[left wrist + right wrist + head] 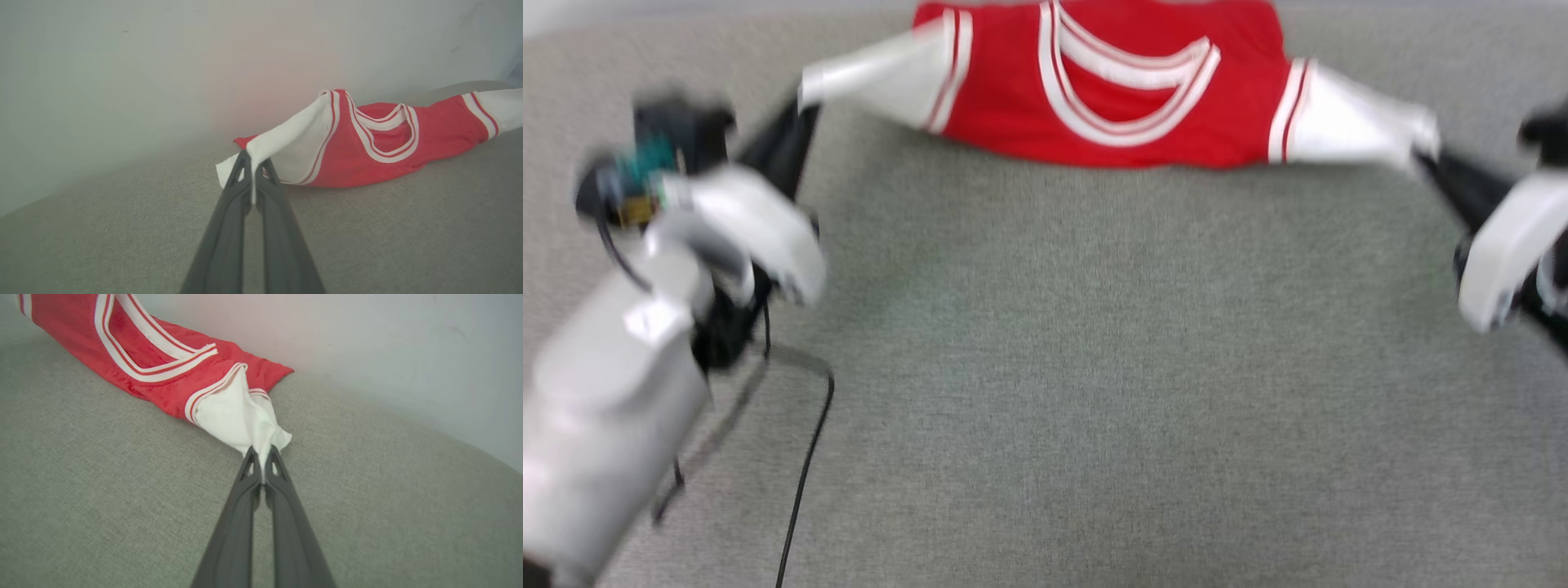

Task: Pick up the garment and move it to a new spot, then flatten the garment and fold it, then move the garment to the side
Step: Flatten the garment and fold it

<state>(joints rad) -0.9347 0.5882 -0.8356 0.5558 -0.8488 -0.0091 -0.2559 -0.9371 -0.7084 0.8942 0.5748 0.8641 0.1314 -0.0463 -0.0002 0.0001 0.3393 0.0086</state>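
I hold shirt [1111,90] stretched along worktop [1045,367] far edge: left gripper [252,163] clamped on one white sleeve tip, right gripper [261,455] on other.

Was a grey woven surface [1094,367], meeting a pale wall [122,81] at the far edge. Bore the garment [1127,82] along that far edge, red body resting on the weave just beside the wall, white sleeves drawn outward to left and right.
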